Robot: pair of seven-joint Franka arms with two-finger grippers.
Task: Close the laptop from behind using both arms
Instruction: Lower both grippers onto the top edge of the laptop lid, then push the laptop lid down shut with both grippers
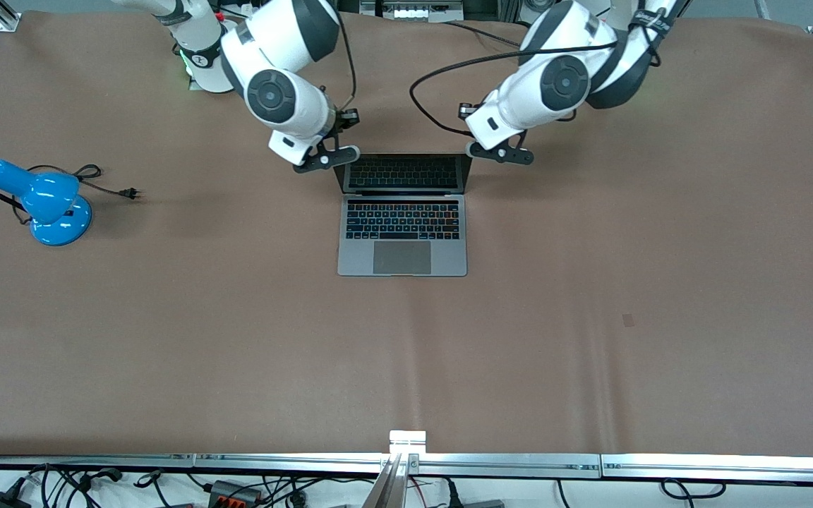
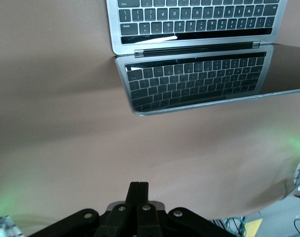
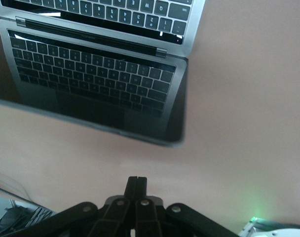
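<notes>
Sitting open mid-table, your laptop [image 1: 402,215] has its dark screen mirroring the keys. Your right gripper [image 1: 325,159], fingers pressed together, hovers at the lid's corner toward the right arm's end. Your left gripper [image 1: 500,153], likewise pinched closed, hovers at the other corner.

Right gripper [image 3: 136,190]: my own, seen from the wrist; my two fingers [image 3: 136,186] are pressed together with no gap between them.
Position: I am over bare table [image 3: 248,98], just off the top edge of the laptop's raised screen, not touching it.
Laptop [image 3: 98,49]: open; the dark screen [image 3: 98,91] mirrors the black keyboard [image 3: 110,12] and the trackpad.
Hinge [image 3: 86,39]: a dark strip between the keyboard deck and the screen.
Table: brown covering, with a green glow at one corner of my view.
</notes>
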